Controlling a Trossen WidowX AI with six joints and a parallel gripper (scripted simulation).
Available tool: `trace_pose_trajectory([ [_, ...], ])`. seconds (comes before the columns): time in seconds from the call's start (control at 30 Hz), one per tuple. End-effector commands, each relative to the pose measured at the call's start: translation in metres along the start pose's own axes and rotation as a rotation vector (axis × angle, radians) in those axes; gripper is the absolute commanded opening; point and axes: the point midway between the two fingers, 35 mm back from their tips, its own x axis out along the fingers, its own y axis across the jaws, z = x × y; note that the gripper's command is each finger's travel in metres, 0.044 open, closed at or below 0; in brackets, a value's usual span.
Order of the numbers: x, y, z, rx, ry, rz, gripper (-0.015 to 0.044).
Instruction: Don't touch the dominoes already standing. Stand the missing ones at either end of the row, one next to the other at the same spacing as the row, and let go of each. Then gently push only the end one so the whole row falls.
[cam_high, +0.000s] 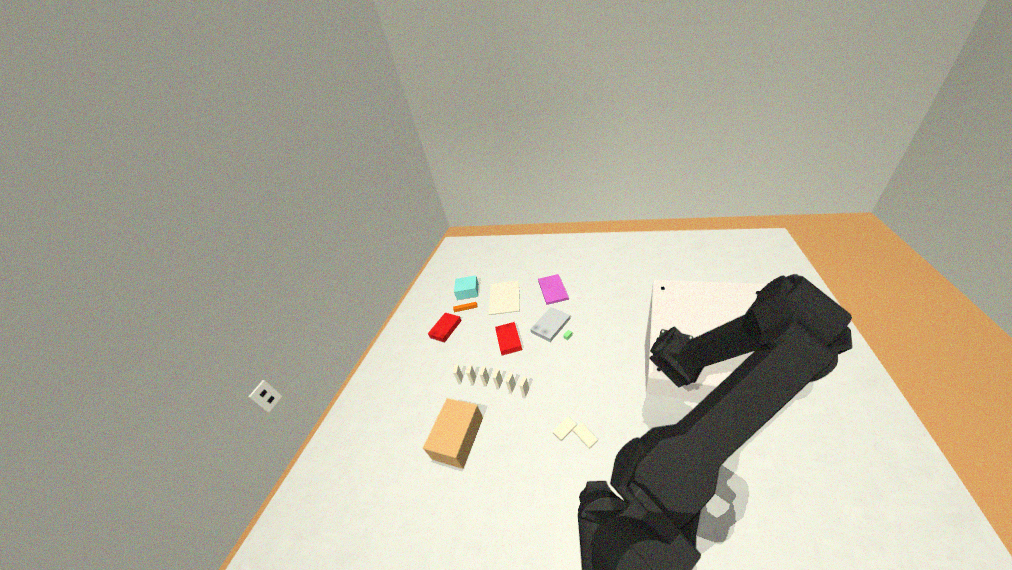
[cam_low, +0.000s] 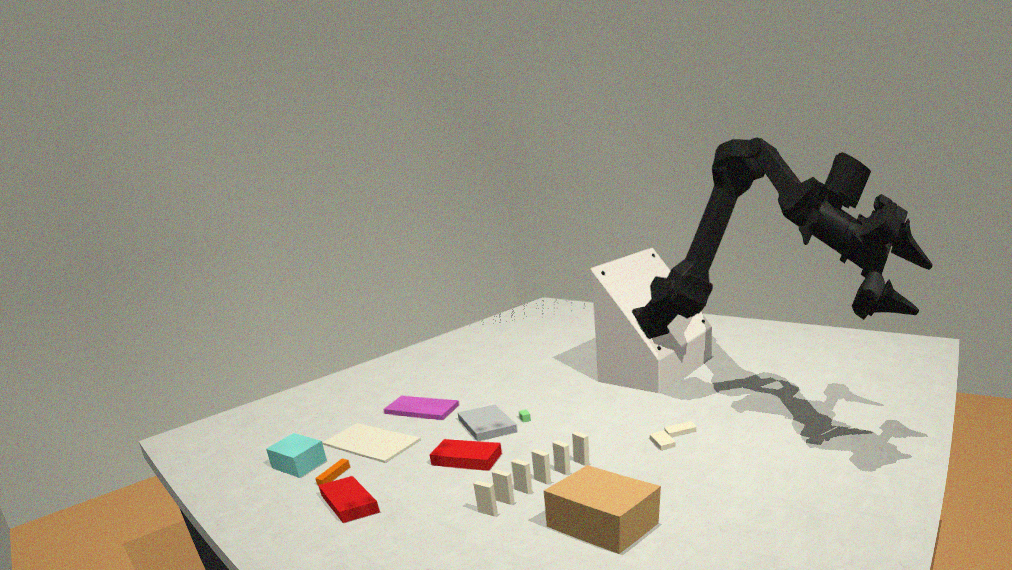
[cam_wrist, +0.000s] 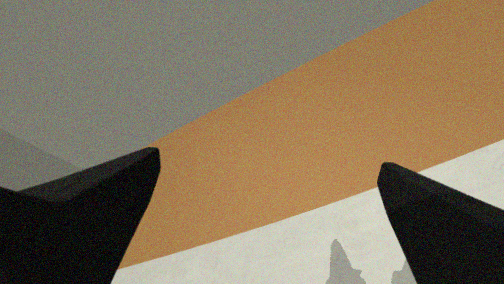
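Note:
Several cream dominoes (cam_high: 497, 378) (cam_low: 541, 467) stand upright in an evenly spaced row. Two loose dominoes lie flat beyond the row's end on the robot base's side: one domino (cam_high: 564, 429) (cam_low: 662, 440) is nearer the row, and the other domino (cam_high: 585, 434) (cam_low: 680, 429) lies close beside it at an angle. My gripper (cam_low: 923, 288) (cam_wrist: 271, 166) is open and empty, high above the table and well away from all the dominoes. No domino shows in the wrist view. The fingers are out of frame in the top view.
An orange-brown box (cam_high: 450, 431) (cam_low: 601, 492) stands beside the row. Across the row are a red block (cam_high: 508, 338) (cam_low: 465, 454), another red block (cam_high: 444, 327) (cam_low: 348, 499), a grey slab (cam_high: 550, 323) (cam_low: 487, 421) and a teal block (cam_high: 465, 288) (cam_low: 296, 454).

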Motion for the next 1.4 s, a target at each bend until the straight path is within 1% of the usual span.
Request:
trace_pose_trajectory([
  [0.0, -0.011, -0.074, -0.021, -0.046, 0.074, -0.208, 0.044],
  [0.17, -0.045, -0.149, -0.051, -0.087, 0.198, -0.422, 0.044],
  [0.3, -0.085, -0.196, -0.08, -0.095, 0.32, -0.565, 0.044],
  [0.43, -0.13, -0.229, -0.112, -0.078, 0.451, -0.671, 0.044],
  [0.63, -0.201, -0.251, -0.166, -0.002, 0.651, -0.752, 0.044],
  [0.83, -0.258, -0.242, -0.213, 0.118, 0.801, -0.726, 0.044],
  [0.9, -0.264, -0.24, -0.218, 0.133, 0.813, -0.717, 0.044],
  [1.13, -0.263, -0.241, -0.219, 0.133, 0.814, -0.717, 0.044],
  [1.37, -0.242, -0.268, -0.25, 0.132, 0.816, -0.717, 0.044],
])
